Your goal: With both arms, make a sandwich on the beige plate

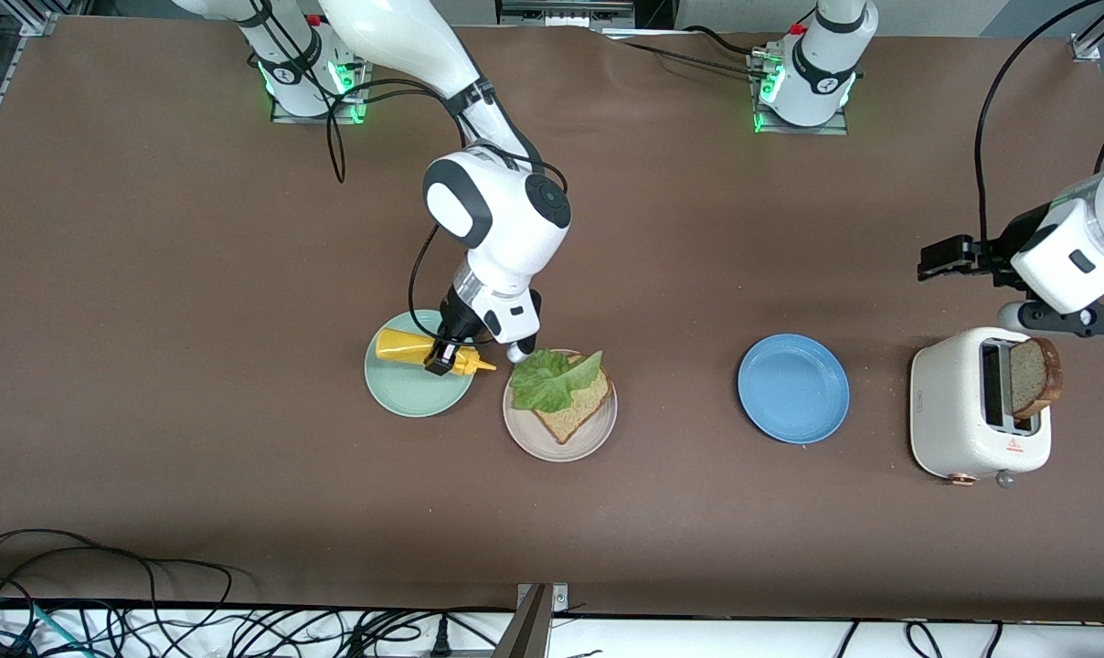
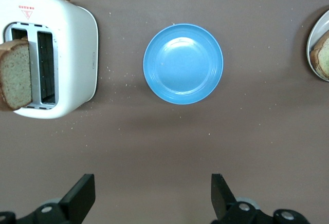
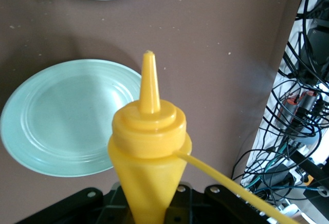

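Observation:
The beige plate (image 1: 552,452) carries one bread slice (image 1: 575,409) with a ruffled lettuce leaf (image 1: 545,381) on top. My right gripper (image 1: 442,356) is shut on a yellow squeeze bottle (image 1: 415,348), held on its side over the mint-green plate (image 1: 406,393), nozzle toward the beige plate. In the right wrist view the bottle (image 3: 149,131) fills the gap between the jaws of the right gripper (image 3: 149,203). A second bread slice (image 1: 1033,375) stands in the white toaster (image 1: 972,411). My left gripper (image 1: 947,258) hangs open over bare table beside the toaster; the left gripper (image 2: 153,193) holds nothing.
A blue plate (image 1: 793,388) lies bare between the beige plate and the toaster. The left wrist view shows the blue plate (image 2: 183,63), the toaster (image 2: 72,54) and the beige plate's rim (image 2: 311,44). Cables hang along the table's front edge (image 1: 241,631).

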